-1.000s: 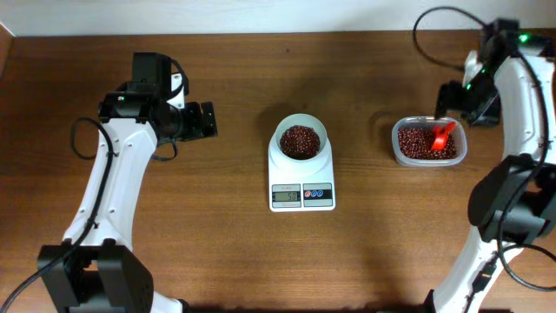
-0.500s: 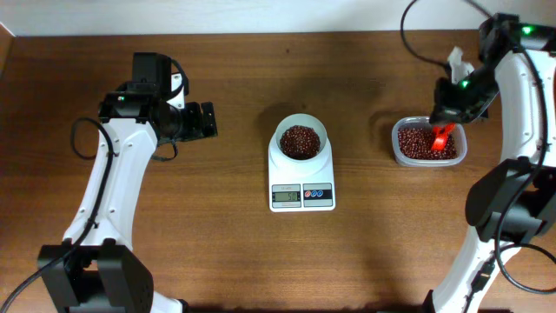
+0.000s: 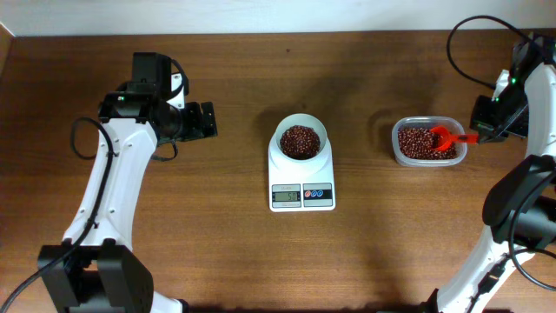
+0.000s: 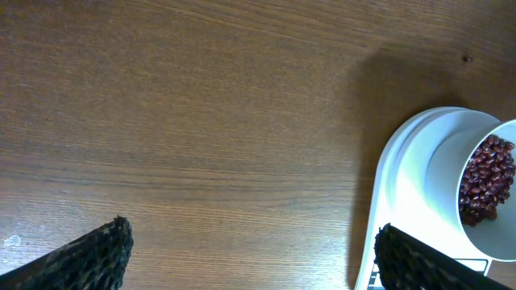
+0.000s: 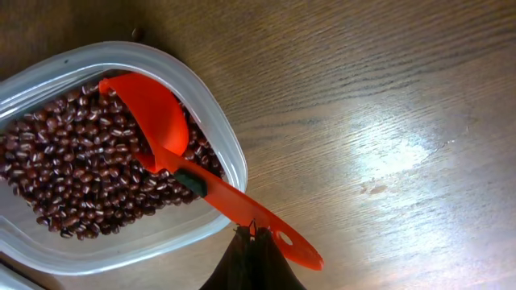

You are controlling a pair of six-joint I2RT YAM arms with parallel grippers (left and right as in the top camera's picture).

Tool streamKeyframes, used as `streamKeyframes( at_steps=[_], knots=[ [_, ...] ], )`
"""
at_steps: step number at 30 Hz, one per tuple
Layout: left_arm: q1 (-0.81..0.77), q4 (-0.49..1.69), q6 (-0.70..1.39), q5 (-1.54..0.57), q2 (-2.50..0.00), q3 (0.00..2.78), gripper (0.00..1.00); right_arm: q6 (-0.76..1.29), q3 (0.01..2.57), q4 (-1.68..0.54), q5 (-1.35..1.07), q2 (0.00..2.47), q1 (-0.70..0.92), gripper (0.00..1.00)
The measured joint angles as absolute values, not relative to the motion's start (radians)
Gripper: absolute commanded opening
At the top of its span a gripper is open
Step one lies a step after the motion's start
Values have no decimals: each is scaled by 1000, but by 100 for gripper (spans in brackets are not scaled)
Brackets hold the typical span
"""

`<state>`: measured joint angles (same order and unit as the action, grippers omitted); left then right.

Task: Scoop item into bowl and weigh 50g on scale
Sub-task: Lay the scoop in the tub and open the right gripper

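Observation:
The small white bowl [image 3: 300,119] stands on the white scale [image 3: 287,172] at table centre, holding a heap of red-brown beans [image 3: 300,139]. More beans [image 3: 415,143] fill a clear plastic tub [image 3: 427,160] to the right. A red scoop [image 3: 445,136] lies in the tub with its handle sticking out over the right rim. My right gripper [image 3: 479,136] is shut, its tips just above the edge of that handle [image 5: 266,221]. My left gripper [image 3: 208,120] hangs wide open over bare wood left of the scale; its view shows the bowl [image 4: 451,153] and scale [image 4: 403,185] at the right edge.
Brown wooden table [image 3: 217,226] all round. The tub's rim [image 5: 218,121] sits close to the table's right side, and the scoop's cup [image 5: 157,109] rests on the beans [image 5: 72,177]. The left arm's base stands at the near-left edge.
My right gripper came over the tub, shut, and moved right. The scoop swung so its handle now points right over the rim. The left arm has not moved.

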<state>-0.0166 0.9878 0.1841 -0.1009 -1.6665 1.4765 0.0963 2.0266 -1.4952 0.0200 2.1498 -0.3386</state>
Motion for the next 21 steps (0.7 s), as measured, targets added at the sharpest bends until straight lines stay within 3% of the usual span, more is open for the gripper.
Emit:
streamKeyframes(
  at_steps=[6,12,13,14,15,18,19,21],
  knots=[
    [-17,988,184,-101,-1666,1477,99,188,2027,-1438,67,2150,-339,9],
    [-17,988,184,-101,-1666,1477,99,187,2115,-1441,-32,2150,-302,13],
    [-17,988,184,-101,-1666,1477,99,181,2115,-1444,-39,2150,-297,21],
    [-17,988,184,-101,-1666,1477,99,177,2115,-1444,-45,2150,-291,45],
    [-17,988,184,-101,-1666,1477,99,174,2115,-1447,-51,2150,-286,63],
    [-17,988,184,-101,-1666,1477,99,169,2115,-1448,-81,2150,-286,81],
    [-17,988,184,-101,-1666,1477,99,163,2115,-1448,-92,2150,-286,98],
    [-17,988,184,-101,-1666,1477,99,161,2115,-1450,-105,2150,-286,99]
  ],
)
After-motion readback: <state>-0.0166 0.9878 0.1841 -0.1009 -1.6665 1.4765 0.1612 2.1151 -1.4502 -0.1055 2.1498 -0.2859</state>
